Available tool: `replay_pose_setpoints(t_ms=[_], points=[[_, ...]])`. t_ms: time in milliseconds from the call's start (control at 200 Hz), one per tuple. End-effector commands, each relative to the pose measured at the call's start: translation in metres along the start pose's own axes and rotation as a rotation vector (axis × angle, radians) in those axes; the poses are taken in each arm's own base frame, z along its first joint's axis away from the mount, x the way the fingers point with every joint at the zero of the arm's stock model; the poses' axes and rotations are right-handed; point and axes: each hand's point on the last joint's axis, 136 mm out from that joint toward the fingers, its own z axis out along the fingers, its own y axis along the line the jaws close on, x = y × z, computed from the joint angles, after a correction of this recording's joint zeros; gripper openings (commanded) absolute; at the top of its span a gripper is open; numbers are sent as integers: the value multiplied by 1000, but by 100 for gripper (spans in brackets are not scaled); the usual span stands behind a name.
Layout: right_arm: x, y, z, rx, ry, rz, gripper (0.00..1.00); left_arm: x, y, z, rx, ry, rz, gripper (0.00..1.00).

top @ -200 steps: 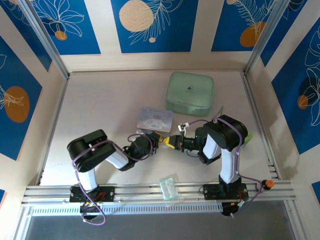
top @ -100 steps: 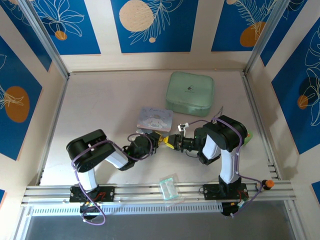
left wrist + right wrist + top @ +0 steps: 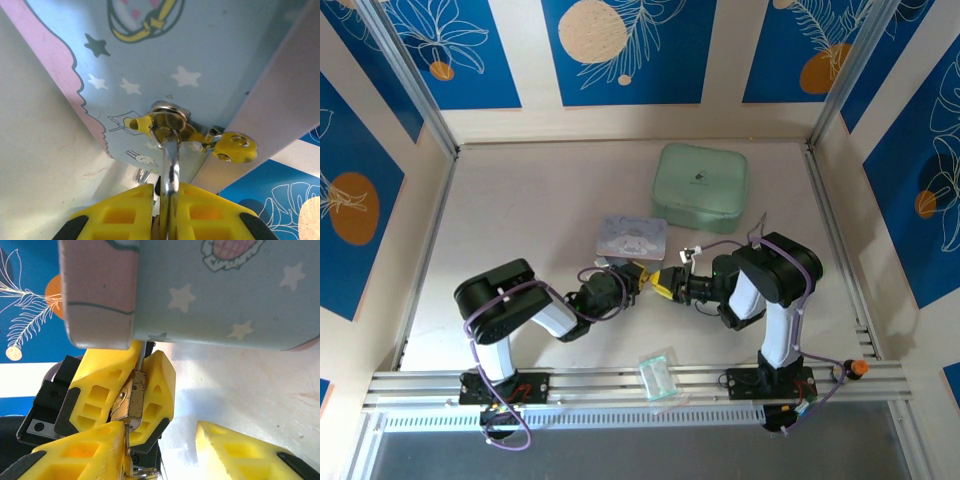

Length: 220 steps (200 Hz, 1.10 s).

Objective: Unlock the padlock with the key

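In the right wrist view the small brass padlock (image 3: 133, 394) is pinched between the yellow fingers of my left gripper (image 3: 634, 277). Its thin shackle (image 3: 142, 351) points up toward the pastel tin (image 3: 215, 290). A thin silver key (image 3: 128, 434) sticks out of the padlock's lower end and lies against one finger of my right gripper (image 3: 160, 434), which is open. In the left wrist view my left gripper (image 3: 170, 192) is shut on the padlock, and the silver shackle (image 3: 171, 160) reaches forward to the tin's side (image 3: 150, 60). Seen from above, both grippers meet just below the tin (image 3: 631, 238), the right gripper (image 3: 668, 284) facing left.
A mint-green case (image 3: 701, 187) lies behind the tin. A clear plastic packet (image 3: 658, 375) rests on the front rail. Silver key-ring loops (image 3: 140, 472) hang at the key's end. Metal rails and walls border the table on all sides.
The right arm has shifted slightly to the right. The left gripper still holds the padlock under the tin's edge.
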Motion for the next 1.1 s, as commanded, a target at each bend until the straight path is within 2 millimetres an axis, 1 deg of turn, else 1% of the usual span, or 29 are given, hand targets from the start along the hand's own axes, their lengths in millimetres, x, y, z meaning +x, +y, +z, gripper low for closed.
replay_pose_setpoints(t_ms=[0, 90, 215, 280, 365, 485, 550, 625, 685, 810, 840, 951, 1096], points=[[4, -24, -4, 97, -2, 65, 40, 37, -53, -6, 207, 144, -42, 0], [4, -26, -4, 119, 1, 71, 40, 31, -35, -3, 162, 128, -39, 0], [4, -37, -8, 177, -10, 91, 40, 24, -16, 0, 118, 106, -30, 0], [4, -39, -8, 191, -9, 99, 40, 20, -6, 1, 75, 95, -13, 0], [3, -38, -8, 192, -3, 96, 40, 17, 3, 1, 32, 82, 14, 0], [1, -36, -5, 203, 6, 87, 40, 12, 6, 0, 5, 62, 47, 0], [-1, -32, -5, 212, 5, 72, 40, 8, 14, -1, -40, 47, 63, 0], [-5, -29, -7, 230, -5, 56, 40, 4, 17, -3, -58, 34, 79, 0], [-6, -25, -7, 238, -5, 45, 40, 4, 15, -4, -51, 29, 87, 0], [-9, -16, -8, 247, -4, 17, 40, 2, 21, -5, -105, 26, 110, 0], [-10, -15, -8, 252, -3, 13, 39, 2, 19, -5, -102, 25, 115, 0], [-8, -13, -7, 265, 10, -12, 34, 2, 16, -5, -79, 25, 109, 0], [-1, -16, -8, 336, 30, -63, 17, -1, 24, -5, -113, 23, 114, 0]])
